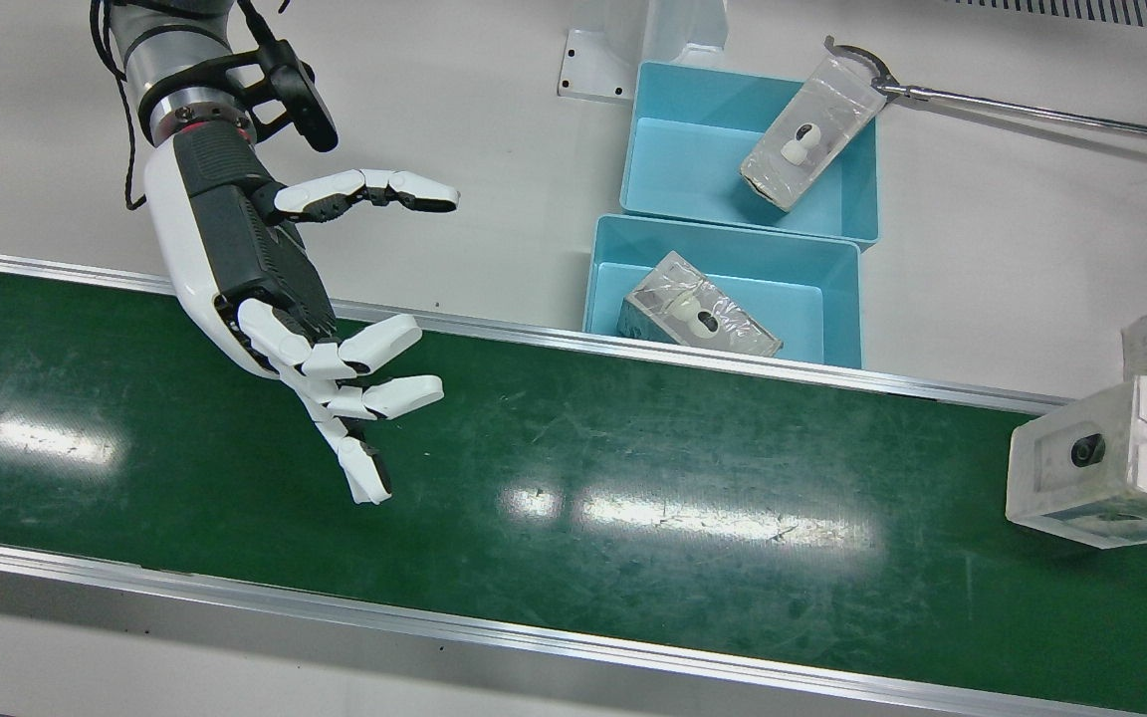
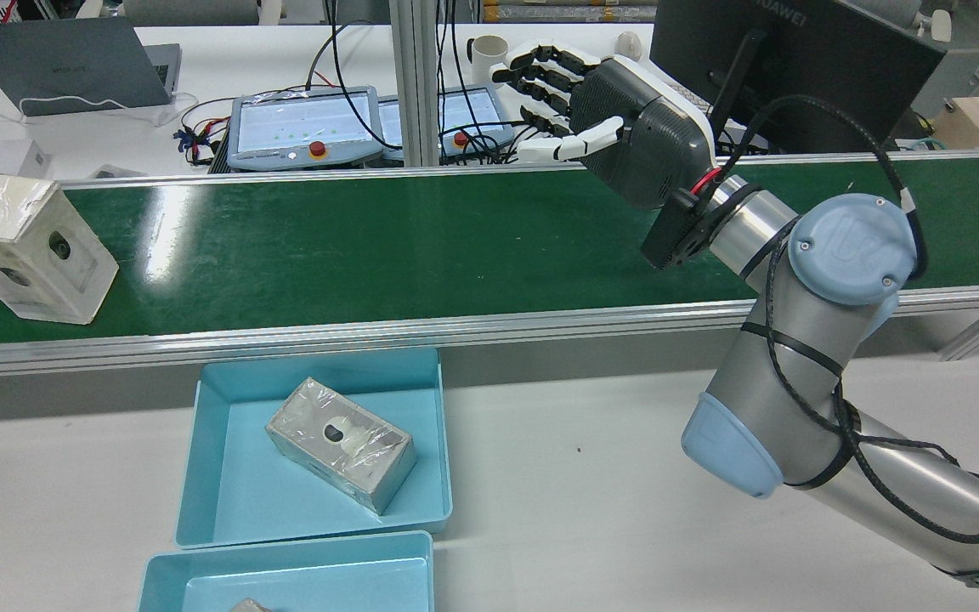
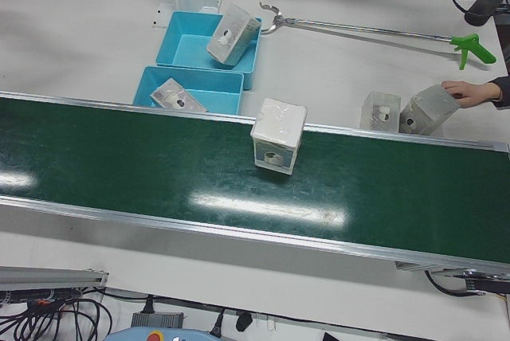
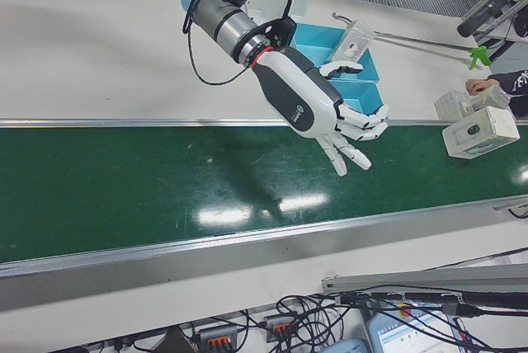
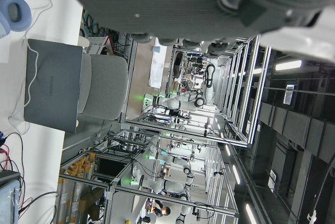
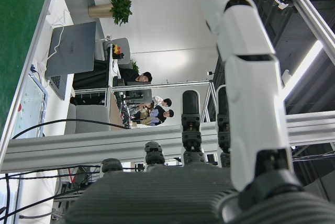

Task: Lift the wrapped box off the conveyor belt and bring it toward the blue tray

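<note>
The right hand (image 1: 305, 309) hangs over the belt (image 1: 573, 468), fingers spread, holding nothing. The box (image 1: 1111, 463) stands on the belt, well apart from it. Of the left hand (image 5: 209, 4) only a blurred palm shows in its own view, but the hand is open.

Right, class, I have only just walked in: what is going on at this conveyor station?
The right robot hand hangs open above the green conveyor belt, holding nothing. A wrapped box stands on the belt well off to one side of it, not yet picked. Beside the belt sit two blue trays, each already holding a wrapped box. At the table's edge a person's hand rests on one of two more boxes. The left robot hand is open.
</note>
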`<state>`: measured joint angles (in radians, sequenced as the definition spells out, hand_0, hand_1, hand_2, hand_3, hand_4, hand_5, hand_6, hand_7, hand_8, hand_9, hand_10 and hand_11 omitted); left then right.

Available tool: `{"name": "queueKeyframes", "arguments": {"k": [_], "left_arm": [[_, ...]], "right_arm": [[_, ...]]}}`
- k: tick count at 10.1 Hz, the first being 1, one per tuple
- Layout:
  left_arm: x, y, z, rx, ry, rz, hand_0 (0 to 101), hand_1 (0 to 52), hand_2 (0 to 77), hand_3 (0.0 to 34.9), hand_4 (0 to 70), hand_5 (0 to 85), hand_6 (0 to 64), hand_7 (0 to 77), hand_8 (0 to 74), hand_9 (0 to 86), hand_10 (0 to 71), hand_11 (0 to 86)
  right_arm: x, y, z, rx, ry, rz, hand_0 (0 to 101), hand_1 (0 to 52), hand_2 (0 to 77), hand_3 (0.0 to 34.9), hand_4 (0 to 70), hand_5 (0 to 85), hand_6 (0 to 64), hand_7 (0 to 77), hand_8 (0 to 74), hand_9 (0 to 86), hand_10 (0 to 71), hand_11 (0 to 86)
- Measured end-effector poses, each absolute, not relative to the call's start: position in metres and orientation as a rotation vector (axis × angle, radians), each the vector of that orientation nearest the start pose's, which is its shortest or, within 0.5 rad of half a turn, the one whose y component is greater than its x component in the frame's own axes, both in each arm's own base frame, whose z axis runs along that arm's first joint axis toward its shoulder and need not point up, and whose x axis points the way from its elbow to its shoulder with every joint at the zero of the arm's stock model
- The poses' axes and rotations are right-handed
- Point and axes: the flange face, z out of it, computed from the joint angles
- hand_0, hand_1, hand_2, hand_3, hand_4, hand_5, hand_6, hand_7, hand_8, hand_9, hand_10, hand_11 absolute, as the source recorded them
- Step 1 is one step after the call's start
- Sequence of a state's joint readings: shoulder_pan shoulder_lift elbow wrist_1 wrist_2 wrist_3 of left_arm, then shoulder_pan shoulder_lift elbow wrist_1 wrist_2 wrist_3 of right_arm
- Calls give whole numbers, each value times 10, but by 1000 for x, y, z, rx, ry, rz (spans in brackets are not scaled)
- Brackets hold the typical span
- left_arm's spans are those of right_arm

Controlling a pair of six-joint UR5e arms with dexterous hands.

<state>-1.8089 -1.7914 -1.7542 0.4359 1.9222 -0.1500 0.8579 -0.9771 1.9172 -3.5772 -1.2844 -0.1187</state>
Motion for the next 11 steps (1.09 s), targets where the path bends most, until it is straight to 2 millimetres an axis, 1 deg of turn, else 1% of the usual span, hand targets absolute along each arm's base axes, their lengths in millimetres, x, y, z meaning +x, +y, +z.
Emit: {"name": "queueKeyframes", "arguments": {"k": [1, 3, 4, 5, 6, 7, 8, 9, 10, 11], "left_arm": [[-225, -505, 526, -303, 2191, -2279, 0, 0, 5, 0, 0, 11, 0, 0, 0, 0, 5, 0], [-225, -505, 526, -303, 2191, -2279, 0, 0, 5, 0, 0, 11, 0, 5, 0, 0, 5, 0], [-225, -505, 526, -303, 2191, -2279, 0, 0, 5, 0, 0, 11, 0, 0, 0, 0, 5, 0], [-225, -505, 526, -303, 2191, -2279, 0, 0, 11, 0, 0, 11, 0, 0, 0, 0, 5, 0], [-225, -505, 526, -303, 2191, -2279, 0, 0, 11, 0, 0, 11, 0, 0, 0, 0, 5, 0], [-225, -505, 526, -303, 2191, -2279, 0, 0, 5, 0, 0, 11, 0, 0, 0, 0, 5, 0], [-225, -505, 526, -303, 2191, -2279, 0, 0, 5, 0, 0, 11, 0, 0, 0, 0, 5, 0], [-225, -505, 526, -303, 2191, -2279, 0, 0, 5, 0, 0, 11, 0, 0, 0, 0, 5, 0], [-225, -505, 526, -303, 2191, -2279, 0, 0, 5, 0, 0, 11, 0, 0, 0, 0, 5, 0], [-225, -505, 526, -303, 2191, -2279, 0, 0, 5, 0, 0, 11, 0, 0, 0, 0, 5, 0]], "right_arm": [[-271, -559, 238, 605, 2792, -1697, 518, 191, 218, 174, 164, 382, 98, 311, 27, 93, 0, 11], [-276, -556, 238, 619, 2794, -1698, 518, 191, 218, 180, 175, 382, 87, 311, 22, 93, 0, 11], [-282, -554, 240, 631, 2794, -1706, 518, 207, 218, 182, 175, 382, 93, 311, 22, 93, 0, 11], [-289, -551, 241, 644, 2795, -1712, 518, 207, 218, 182, 175, 382, 93, 311, 22, 93, 0, 11], [-297, -548, 242, 661, 2797, -1718, 540, 224, 235, 190, 185, 382, 93, 311, 27, 93, 0, 11], [-306, -544, 244, 679, 2798, -1729, 544, 224, 235, 190, 175, 382, 93, 316, 27, 93, 0, 11], [-317, -543, 249, 693, 2796, -1752, 590, 305, 207, 171, 175, 398, 98, 316, 27, 93, 0, 11], [-326, -544, 256, 703, 2790, -1779, 637, 251, 229, 174, 175, 393, 87, 311, 11, 60, 0, 11], [-332, -545, 260, 709, 2784, -1795, 555, 158, 164, 172, 175, 387, 76, 256, 11, 60, 0, 11], [-335, -546, 262, 712, 2782, -1799, 555, 158, 164, 172, 175, 387, 76, 256, 11, 60, 0, 11]]}}
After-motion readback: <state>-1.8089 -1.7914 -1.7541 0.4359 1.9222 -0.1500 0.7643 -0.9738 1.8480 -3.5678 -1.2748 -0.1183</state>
